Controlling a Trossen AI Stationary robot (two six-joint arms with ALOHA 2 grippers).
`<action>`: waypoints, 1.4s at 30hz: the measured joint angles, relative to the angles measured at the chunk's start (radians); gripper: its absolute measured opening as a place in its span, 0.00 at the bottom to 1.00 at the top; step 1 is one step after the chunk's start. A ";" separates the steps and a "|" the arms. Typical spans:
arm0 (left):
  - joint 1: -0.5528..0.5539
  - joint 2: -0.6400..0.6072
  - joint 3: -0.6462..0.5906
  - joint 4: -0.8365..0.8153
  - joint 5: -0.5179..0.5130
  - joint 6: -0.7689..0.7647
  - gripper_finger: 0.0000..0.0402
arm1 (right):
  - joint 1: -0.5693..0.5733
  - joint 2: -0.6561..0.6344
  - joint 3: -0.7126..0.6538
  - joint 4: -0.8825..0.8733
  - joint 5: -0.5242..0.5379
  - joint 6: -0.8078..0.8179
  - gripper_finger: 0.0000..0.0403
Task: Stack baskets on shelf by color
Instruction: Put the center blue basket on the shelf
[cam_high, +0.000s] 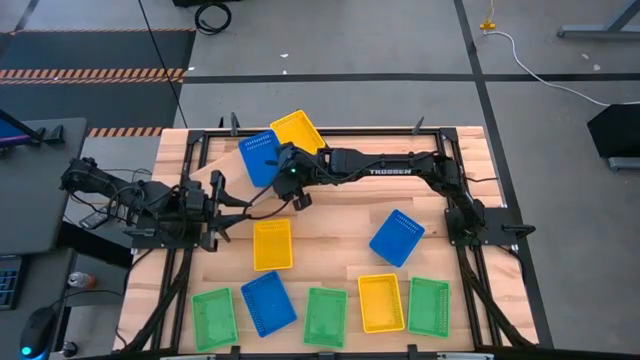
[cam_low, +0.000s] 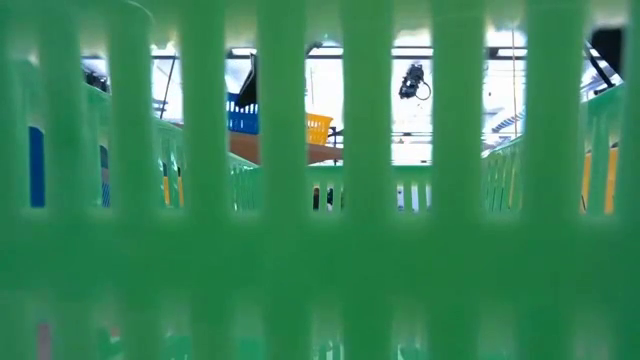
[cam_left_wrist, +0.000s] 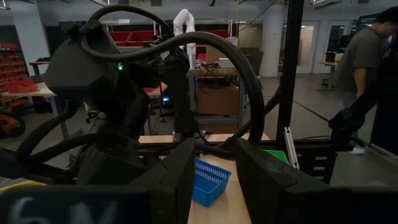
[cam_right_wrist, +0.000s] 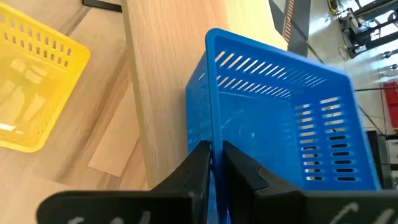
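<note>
My right gripper (cam_high: 287, 172) reaches across to the far left and is shut on a blue basket (cam_high: 260, 155) over the pale shelf (cam_right_wrist: 161, 93). A yellow basket (cam_high: 298, 130) lies just beside it. My left gripper (cam_high: 225, 200) waits open and empty at the table's left. Other baskets lie flat on the slatted table: yellow (cam_high: 272, 244), blue (cam_high: 397, 237), and a near row of green (cam_high: 212, 318), blue (cam_high: 268, 303), green (cam_high: 325, 315), yellow (cam_high: 381, 302), green (cam_high: 428, 306). My right gripper (cam_right_wrist: 214, 155) pinches one wall of the blue basket at its rim (cam_right_wrist: 214, 134), one finger (cam_right_wrist: 199, 168) outside and one finger (cam_right_wrist: 245, 171) inside. The basket's open side faces up, somewhat tilted. I cannot tell whether its bottom rests on the shelf.
A green basket's wall (cam_low: 320, 250) stands right in front of the low camera and hides most of that view. Black frame rails (cam_high: 455, 200) run along the table's sides. A person (cam_left_wrist: 367, 68) stands in the room beyond the table.
</note>
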 joint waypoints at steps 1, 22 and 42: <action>0.000 0.000 0.000 0.000 0.000 0.000 0.30 | 0.000 0.000 0.000 -0.001 0.000 -0.008 0.10; 0.000 0.000 0.000 -0.007 0.000 0.000 0.30 | 0.015 0.000 0.000 -0.016 -0.035 -0.058 0.27; 0.000 0.000 0.000 -0.016 0.000 -0.002 0.30 | 0.054 -0.008 0.000 -0.039 0.076 -0.224 0.25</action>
